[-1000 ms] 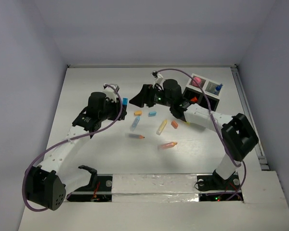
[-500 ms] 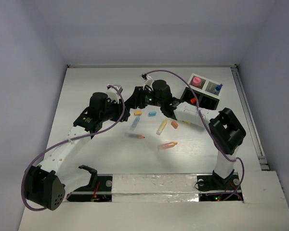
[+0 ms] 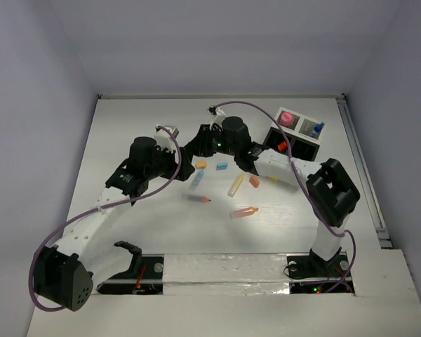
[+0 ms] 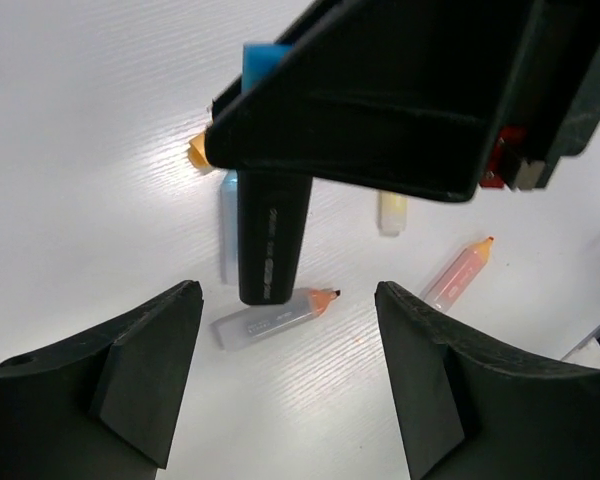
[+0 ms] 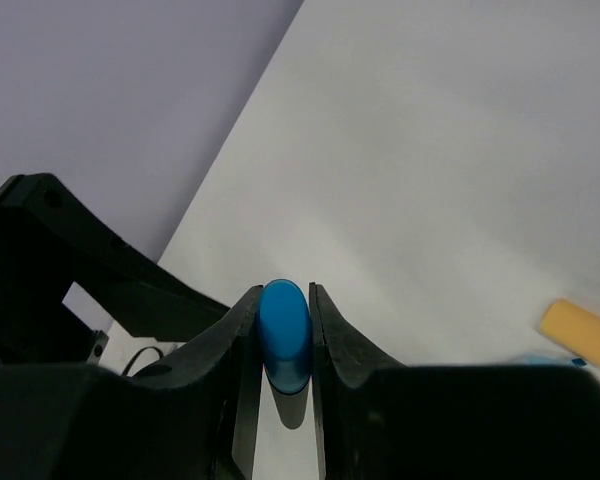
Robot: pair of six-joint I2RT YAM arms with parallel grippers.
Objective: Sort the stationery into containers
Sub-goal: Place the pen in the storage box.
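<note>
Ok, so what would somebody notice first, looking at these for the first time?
The right pincer, clamped on a blue piece over the far middle of the table, with the left pincer gaping open close by. Next come the coloured sticks scattered nearer the arms' bases, and the black box at the far right holding a pink round piece.

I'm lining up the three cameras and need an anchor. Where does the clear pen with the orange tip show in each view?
Top external: the clear pen lies mid-table, nearer the arm bases than the light-blue stick.
Left wrist: low centre.
Right wrist: not in it; the right tool grips a blue piece.
Shared landmark: the small orange block, in all three.
</note>
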